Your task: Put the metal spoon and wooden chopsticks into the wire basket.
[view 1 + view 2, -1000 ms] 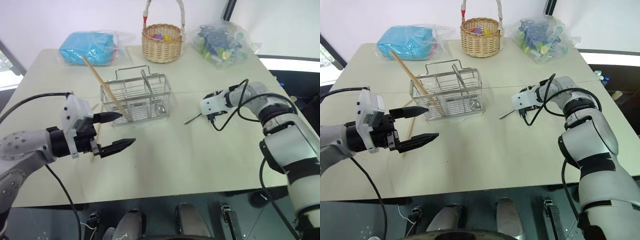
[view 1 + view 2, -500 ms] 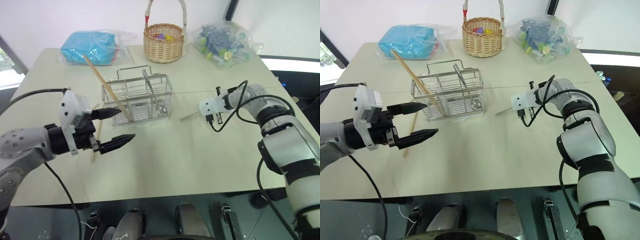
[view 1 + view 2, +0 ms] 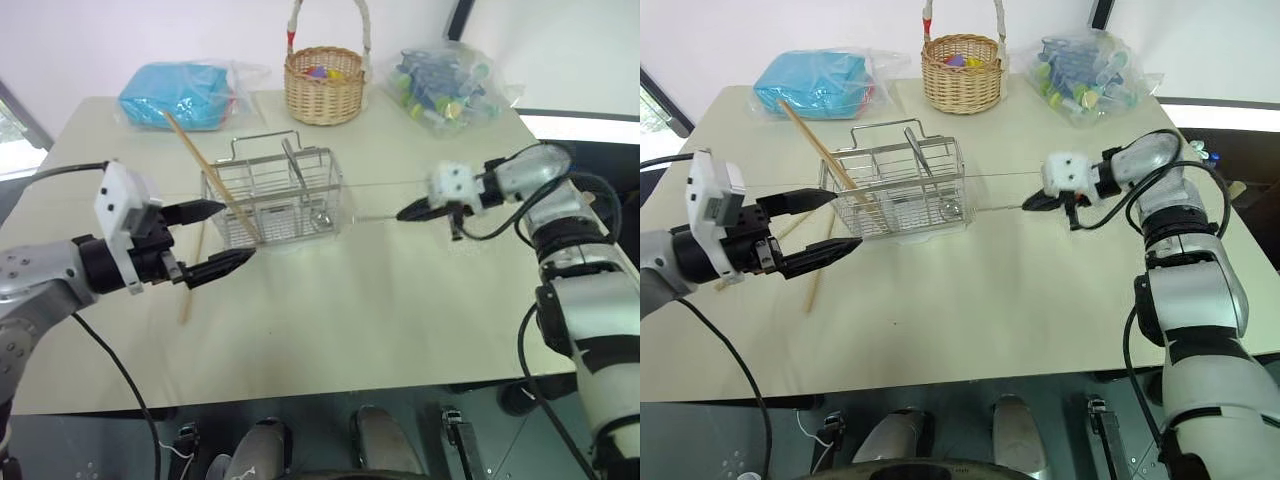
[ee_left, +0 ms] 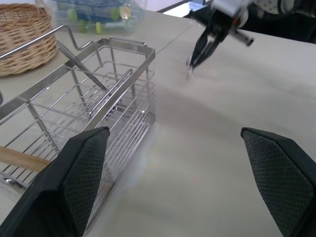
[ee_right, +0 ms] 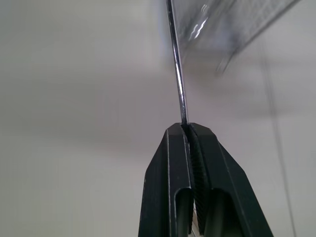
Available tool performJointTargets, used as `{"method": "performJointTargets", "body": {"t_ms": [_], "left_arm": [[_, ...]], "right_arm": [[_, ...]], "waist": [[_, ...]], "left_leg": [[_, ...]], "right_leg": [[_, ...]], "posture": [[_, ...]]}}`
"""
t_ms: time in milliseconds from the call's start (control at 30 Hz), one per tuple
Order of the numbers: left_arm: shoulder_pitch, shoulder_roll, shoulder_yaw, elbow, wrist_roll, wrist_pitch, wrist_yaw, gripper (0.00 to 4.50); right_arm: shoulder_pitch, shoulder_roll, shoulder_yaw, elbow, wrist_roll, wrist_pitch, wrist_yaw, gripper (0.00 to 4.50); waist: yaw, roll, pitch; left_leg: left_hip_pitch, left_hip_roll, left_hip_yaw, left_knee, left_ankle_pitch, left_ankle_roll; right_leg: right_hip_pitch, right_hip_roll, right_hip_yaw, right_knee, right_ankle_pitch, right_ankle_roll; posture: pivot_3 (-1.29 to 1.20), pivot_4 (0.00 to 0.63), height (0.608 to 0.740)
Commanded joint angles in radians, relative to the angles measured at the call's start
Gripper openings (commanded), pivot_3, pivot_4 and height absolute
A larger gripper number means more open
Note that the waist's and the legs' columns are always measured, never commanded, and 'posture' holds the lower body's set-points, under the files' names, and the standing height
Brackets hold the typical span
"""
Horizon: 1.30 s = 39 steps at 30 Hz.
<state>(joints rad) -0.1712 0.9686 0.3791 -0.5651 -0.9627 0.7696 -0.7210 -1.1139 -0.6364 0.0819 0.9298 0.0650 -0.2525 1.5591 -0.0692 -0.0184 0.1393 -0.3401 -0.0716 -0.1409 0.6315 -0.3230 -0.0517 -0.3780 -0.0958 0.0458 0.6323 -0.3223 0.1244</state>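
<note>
The right gripper [image 3: 1032, 203] is clamped shut on a thin shiny rod, which looks like the handle of the metal spoon [image 5: 177, 74], lifted clear of the table [image 3: 330, 320] and pointing across toward the wire basket [image 3: 272, 195]. So the step in hand reads as the carry: spoon pinched, now to be brought over the basket's open top. In the right wrist view the two black fingers [image 5: 168, 168] meet tight on the handle's end; the bowl can't be made out.

The right arm reaches in from the table's right edge, forearm stretched toward the middle, gripper slanting down and aimed at the basket's right wall. The next move, I'd judge, calls for more height, a short travel over the rim, then tipping the spoon down into a compartment before letting go.

Over on the other side, the left gripper [image 3: 213, 241] hangs with its fingers spread wide and empty, just beside the basket's near left corner. One of the wooden chopsticks [image 3: 212, 178] leans steeply in the basket's left end, its top toward the far left corner of the table. Another chopstick [image 3: 192, 282] lies flat on the table near the left gripper, waiting its turn
</note>
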Motion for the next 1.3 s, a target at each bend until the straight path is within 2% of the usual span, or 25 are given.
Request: {"method": "performJointTargets", "body": {"t_ms": [33, 133, 233, 300, 400, 500, 733, 833, 933, 1133, 1167, 1300], "left_arm": [[-0.015, 0.016, 0.048, 0.019, 0.027, -0.031, -0.021, 4.5], [-0.021, 0.017, 0.047, 0.035, 0.044, -0.04, -0.034, 4.5], [-0.03, 0.016, 0.044, 0.049, 0.059, -0.048, -0.042, 4.5], [-0.035, 0.014, 0.043, 0.052, 0.07, -0.05, -0.046, 4.5], [-0.039, 0.01, 0.052, 0.054, 0.074, -0.049, -0.043, 4.5], [-0.032, 0.009, 0.062, 0.051, 0.074, -0.049, -0.043, 4.5], [-0.017, 0.0, 0.092, 0.03, 0.069, -0.043, -0.019, 4.5], [-0.004, -0.003, 0.104, 0.021, 0.069, -0.041, -0.012, 4.5], [0.002, -0.005, 0.11, 0.016, 0.067, -0.041, -0.001, 4.5], [0.009, -0.012, 0.117, 0.014, 0.065, -0.042, 0.01, 4.5], [0.011, -0.013, 0.119, 0.016, 0.067, -0.043, 0.011, 4.5], [0.028, -0.015, 0.138, 0.028, 0.074, -0.042, 0.017, 4.5]], "right_arm": [[0.028, 0.005, -0.109, -0.333, 0.218, 0.393, -0.045, 0.07], [0.062, 0.03, -0.159, -0.547, 0.338, 0.662, -0.164, 0.07], [0.045, 0.128, -0.242, -0.686, 0.467, 0.925, -0.403, 0.07], [0.043, 0.179, -0.279, -0.726, 0.506, 1.005, -0.523, 0.07], [0.059, 0.255, -0.297, -0.773, 0.529, 1.039, -0.666, 0.07], [0.077, 0.309, -0.283, -0.799, 0.531, 1.029, -0.742, 0.07], [0.146, 0.387, -0.222, -0.787, 0.499, 0.989, -0.826, 0.07], [0.168, 0.399, -0.21, -0.777, 0.496, 0.981, -0.848, 0.07], [0.177, 0.409, -0.21, -0.771, 0.496, 0.977, -0.874, 0.94], [0.164, 0.402, -0.224, -0.745, 0.482, 0.953, -0.918, 4.09], [0.161, 0.393, -0.224, -0.745, 0.481, 0.952, -0.918, 4.46], [0.147, 0.322, -0.235, -0.774, 0.502, 0.971, -0.875, 4.46]], "waist": [[0.003, 0.0, 0.0], [0.011, 0.0, 0.0], [0.015, 0.0, 0.0], [0.023, 0.0, 0.0], [0.029, 0.0, 0.0], [0.027, -0.001, 0.0], [0.021, -0.001, -0.001], [0.021, -0.001, -0.001], [0.021, -0.001, -0.001], [0.021, -0.001, -0.001], [0.021, -0.001, -0.001], [0.024, -0.001, -0.001]], "left_leg": [[0.0, 0.0, 0.0, 0.0, 0.0, 0.0], [0.0, 0.0, -0.002, -0.001, 0.0, 0.0], [-0.001, 0.0, -0.001, -0.001, 0.0, 0.0], [-0.001, 0.0, -0.001, -0.001, 0.0, 0.0], [-0.002, -0.001, -0.001, -0.001, 0.0, 0.0], [-0.003, -0.001, -0.001, -0.001, 0.0, 0.0], [-0.005, 0.0, 0.0, 0.0, 0.0, 0.0], [-0.006, 0.0, 0.001, 0.0, 0.0, 0.0], [-0.006, 0.0, 0.001, 0.0, 0.0, 0.0], [-0.006, 0.0, 0.001, 0.0, 0.0, 0.0], [-0.006, -0.001, 0.001, 0.0, 0.0, 0.0], [-0.006, -0.001, 0.001, 0.0, 0.0, 0.0]], "right_leg": [[0.0, 0.0, 0.0, 0.0, 0.0, 0.0], [0.0, -0.001, -0.002, 0.0, 0.0, 0.0], [0.0, -0.001, -0.002, 0.0, 0.0, -0.001], [-0.001, -0.001, -0.002, 0.001, 0.001, -0.001], [-0.002, -0.002, -0.002, 0.002, 0.003, -0.002], [-0.008, -0.002, -0.002, 0.002, 0.004, -0.002], [-0.01, -0.001, -0.002, 0.005, 0.006, -0.003], [-0.013, -0.001, -0.002, 0.015, 0.007, -0.004], [-0.013, -0.001, -0.003, 0.014, 0.007, -0.005], [-0.013, -0.001, -0.003, 0.014, 0.007, -0.005], [-0.013, -0.001, -0.003, 0.014, 0.007, -0.005], [-0.013, -0.001, -0.003, 0.014, 0.007, -0.005]], "posture": [[0.0, 0.15, 0.74], [0.0, 0.15, 0.74], [0.0, 0.15, 0.74], [0.0, 0.15, 0.74], [0.0, 0.15, 0.74], [0.0, 0.15, 0.74], [0.0, 0.15, 0.74], [0.0, 0.15, 0.74], [0.0, 0.15, 0.74], [0.0, 0.15, 0.74], [0.0, 0.15, 0.74], [0.0, 0.15, 0.74]]}}
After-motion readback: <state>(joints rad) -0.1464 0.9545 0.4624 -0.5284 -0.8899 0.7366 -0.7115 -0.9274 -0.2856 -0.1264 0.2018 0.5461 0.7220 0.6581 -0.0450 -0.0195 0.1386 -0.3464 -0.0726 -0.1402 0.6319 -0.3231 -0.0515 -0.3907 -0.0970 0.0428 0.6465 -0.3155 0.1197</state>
